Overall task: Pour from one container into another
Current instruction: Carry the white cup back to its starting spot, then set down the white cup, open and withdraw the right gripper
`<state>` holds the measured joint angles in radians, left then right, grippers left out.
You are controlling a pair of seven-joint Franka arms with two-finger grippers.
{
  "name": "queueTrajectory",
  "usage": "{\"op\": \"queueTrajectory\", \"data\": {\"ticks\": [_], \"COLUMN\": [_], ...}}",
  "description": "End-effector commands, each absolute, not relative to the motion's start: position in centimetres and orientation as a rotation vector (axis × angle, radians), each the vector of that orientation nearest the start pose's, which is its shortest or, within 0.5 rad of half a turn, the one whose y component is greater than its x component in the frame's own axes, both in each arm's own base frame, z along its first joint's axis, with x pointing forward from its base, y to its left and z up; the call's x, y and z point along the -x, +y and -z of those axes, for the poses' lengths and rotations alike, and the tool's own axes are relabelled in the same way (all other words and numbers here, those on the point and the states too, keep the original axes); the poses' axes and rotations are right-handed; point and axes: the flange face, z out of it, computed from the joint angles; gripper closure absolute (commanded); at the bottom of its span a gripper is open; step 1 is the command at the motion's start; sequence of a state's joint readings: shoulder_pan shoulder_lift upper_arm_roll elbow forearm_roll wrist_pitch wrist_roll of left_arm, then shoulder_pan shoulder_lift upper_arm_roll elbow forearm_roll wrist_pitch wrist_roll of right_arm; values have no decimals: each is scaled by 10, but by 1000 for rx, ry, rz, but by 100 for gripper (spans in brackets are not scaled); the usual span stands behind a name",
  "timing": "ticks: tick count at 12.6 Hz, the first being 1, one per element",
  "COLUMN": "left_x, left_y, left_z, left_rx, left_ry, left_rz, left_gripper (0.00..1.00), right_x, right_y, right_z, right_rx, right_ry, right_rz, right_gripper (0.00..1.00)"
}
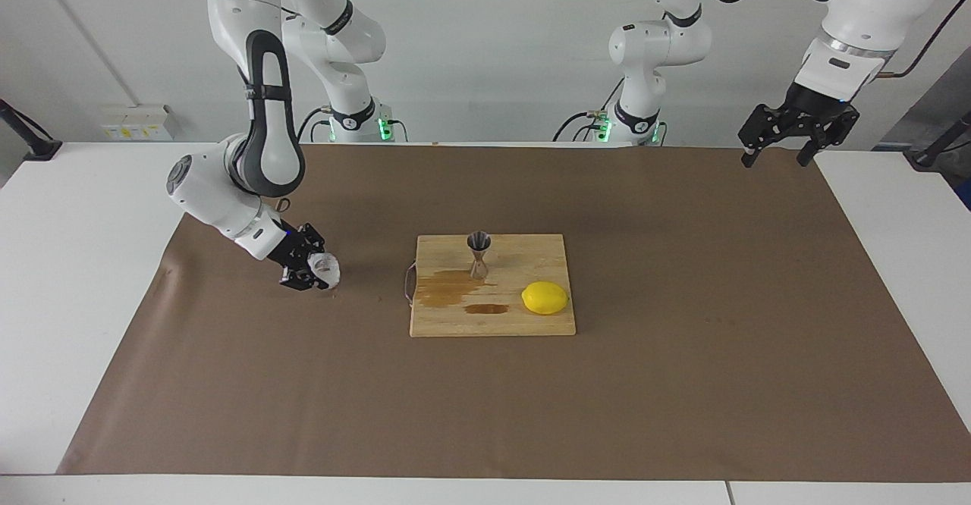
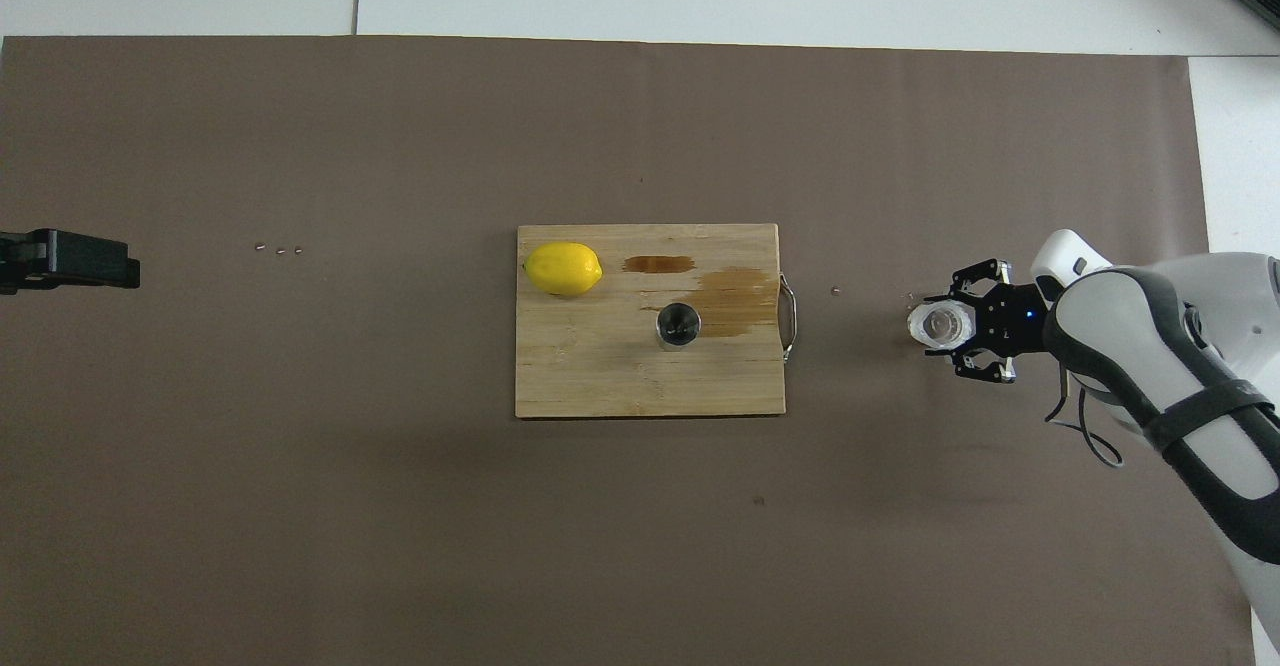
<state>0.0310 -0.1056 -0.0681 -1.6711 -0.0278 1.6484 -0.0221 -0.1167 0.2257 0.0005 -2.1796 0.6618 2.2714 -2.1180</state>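
Observation:
The clear faceted glass cup (image 1: 328, 268) (image 2: 940, 326) is low over the brown paper toward the right arm's end of the table. My right gripper (image 1: 317, 271) (image 2: 948, 327) is opening to let go of it. The silver hourglass jigger (image 1: 479, 253) (image 2: 678, 324) stands upright on the wooden cutting board (image 1: 455, 323) (image 2: 600, 376) at the table's middle, well apart from the cup. My left gripper (image 1: 776, 159) (image 2: 90, 261) is open and empty, waiting high over the left arm's end of the table.
A yellow lemon (image 1: 545, 297) (image 2: 563, 268) lies on the board, farther from the robots than the jigger. Wet brown stains (image 1: 447, 289) (image 2: 735, 296) mark the board beside the jigger. Small specks (image 2: 278, 249) lie on the paper toward the left arm's end.

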Motion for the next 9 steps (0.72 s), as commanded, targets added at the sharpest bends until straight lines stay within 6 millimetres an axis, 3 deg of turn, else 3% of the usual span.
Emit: {"op": "queueTrajectory", "data": {"ticks": [1, 5, 9], "left_x": [-528, -528, -524], "left_y": [-22, -26, -26], "left_z": [-640, -639, -638], "left_rx": [3157, 3157, 3158], "left_ry": [32, 49, 40], "left_rz": [142, 142, 113], "left_gripper": [0, 0, 0], "right_x": [-547, -543, -537], "right_y": [-49, -37, -25], "right_z": [-288, -330, -364], "right_rx": [1997, 2037, 2199], "right_ry": [-1918, -1838, -1733], "right_rz": [574, 570, 409], "right_gripper": [0, 0, 0]}}
